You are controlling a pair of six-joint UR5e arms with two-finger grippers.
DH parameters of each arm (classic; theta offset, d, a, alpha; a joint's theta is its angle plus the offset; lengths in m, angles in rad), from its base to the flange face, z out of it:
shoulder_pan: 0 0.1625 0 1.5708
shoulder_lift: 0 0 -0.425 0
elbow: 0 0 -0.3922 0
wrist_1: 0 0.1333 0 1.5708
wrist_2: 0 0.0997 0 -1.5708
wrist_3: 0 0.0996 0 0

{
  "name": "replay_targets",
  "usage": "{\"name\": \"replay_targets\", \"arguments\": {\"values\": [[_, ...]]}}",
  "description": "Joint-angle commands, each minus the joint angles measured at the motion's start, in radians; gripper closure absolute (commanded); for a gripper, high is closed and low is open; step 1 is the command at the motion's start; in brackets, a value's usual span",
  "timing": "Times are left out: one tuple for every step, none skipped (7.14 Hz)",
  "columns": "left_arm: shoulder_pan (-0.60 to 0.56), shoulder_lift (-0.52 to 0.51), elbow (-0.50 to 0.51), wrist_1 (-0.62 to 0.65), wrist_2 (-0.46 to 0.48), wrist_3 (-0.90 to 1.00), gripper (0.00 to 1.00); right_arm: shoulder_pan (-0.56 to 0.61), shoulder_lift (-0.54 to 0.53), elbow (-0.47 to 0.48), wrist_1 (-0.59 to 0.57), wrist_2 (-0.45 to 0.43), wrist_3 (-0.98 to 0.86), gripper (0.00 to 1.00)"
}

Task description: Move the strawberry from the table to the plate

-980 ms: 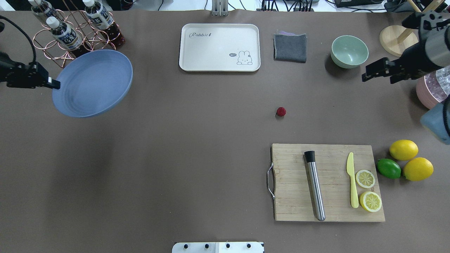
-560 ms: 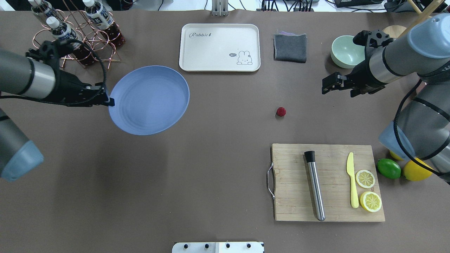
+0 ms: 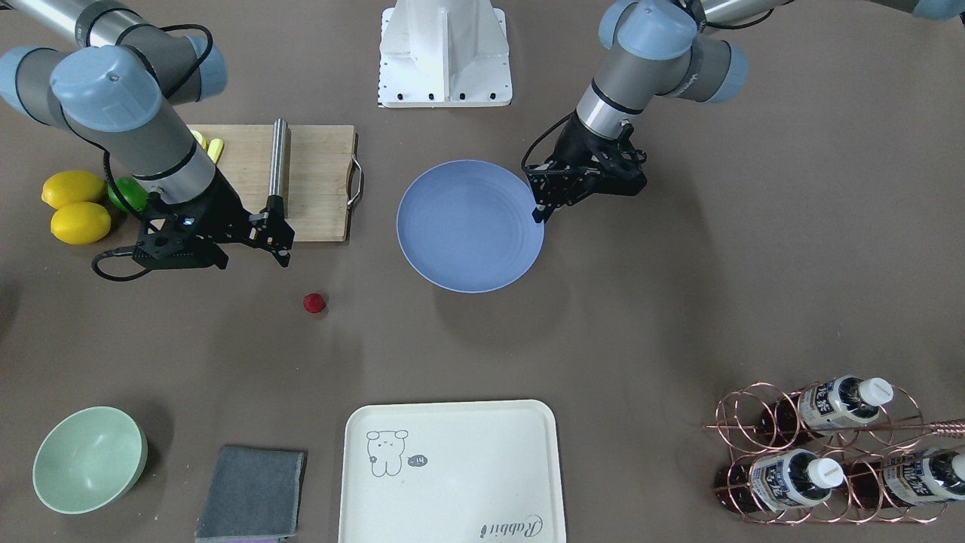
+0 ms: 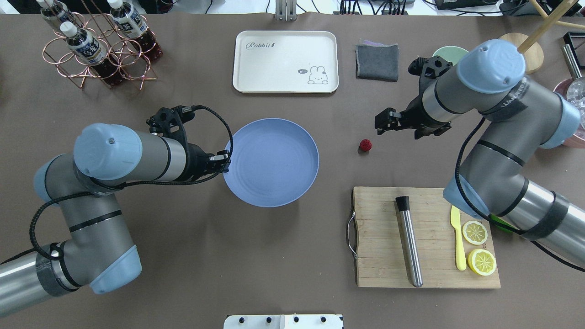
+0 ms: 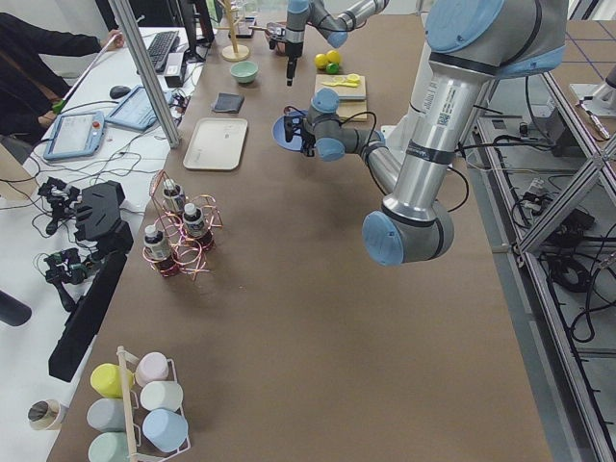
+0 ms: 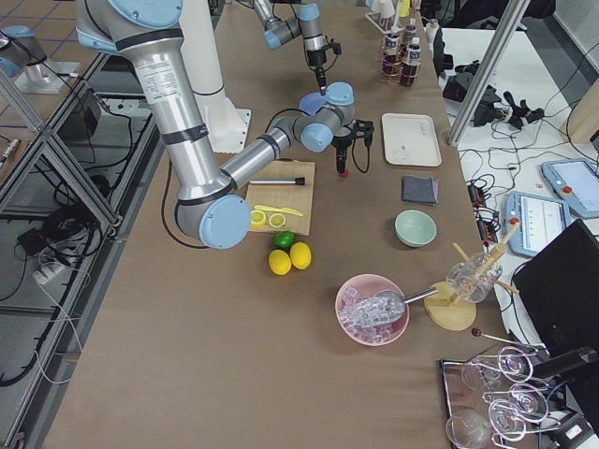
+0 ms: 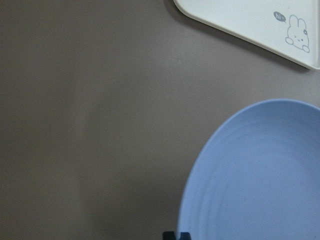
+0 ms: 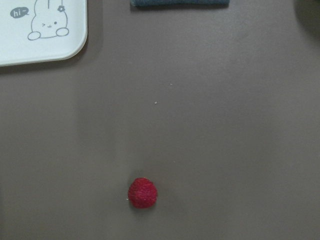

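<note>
Pinching the near-left rim of the plate (image 4: 279, 160), the left fingers (image 3: 540, 210) are closed tight on its edge, and the round blue plate juts out from them toward the middle of the bench (image 4: 228, 256), with a faint shadow below it in the front-facing view; whether it rests on the surface or hangs just above it I cannot tell. The right fingers (image 4: 380, 123) stand spread apart with nothing between them, pointing down above the bench and touching nothing. The strawberry (image 4: 365, 145) lies on the bare bench near those open fingers, a little nearer the robot than they are, and apart from the plate's right rim. The right wrist camera looks down on it, small, red and alone on the brown surface. A wooden cutting board (image 4: 379, 256) lies on the robot's side of the berry, carrying a steel rod (image 4: 410, 246), a yellow knife (image 4: 457, 237) and two lemon halves (image 4: 475, 232). At the far edge sit a cream tray (image 4: 285, 61) and a folded grey cloth (image 4: 377, 61).
</note>
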Motion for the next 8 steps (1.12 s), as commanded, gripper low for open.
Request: {"name": "replay_targets", "arguments": {"values": [[0.044,0.002,0.002,-0.001,0.063,-0.012,1.00,-0.033,0.106,-0.119,0.005,-0.036,0.028,0.00],[0.135,0.002,0.020,-0.002,0.149,-0.038,1.00,-0.041,0.108,-0.129,0.008,-0.048,0.030,0.00],[0.179,-0.005,0.042,-0.002,0.213,-0.041,1.00,-0.041,0.108,-0.134,0.008,-0.049,0.028,0.00],[0.182,-0.004,0.053,-0.002,0.215,-0.041,1.00,-0.041,0.108,-0.138,0.008,-0.050,0.028,0.00],[0.179,-0.002,0.057,-0.004,0.215,-0.041,0.94,-0.041,0.116,-0.154,0.010,-0.050,0.028,0.00],[0.158,-0.004,0.045,-0.039,0.228,-0.046,0.02,-0.041,0.115,-0.158,0.010,-0.050,0.027,0.01],[0.117,0.002,0.044,-0.048,0.222,-0.041,0.01,-0.042,0.122,-0.166,0.011,-0.056,0.025,0.02],[0.075,0.007,0.045,-0.042,0.185,-0.034,0.01,-0.050,0.146,-0.213,0.021,-0.062,0.025,0.02]]}}
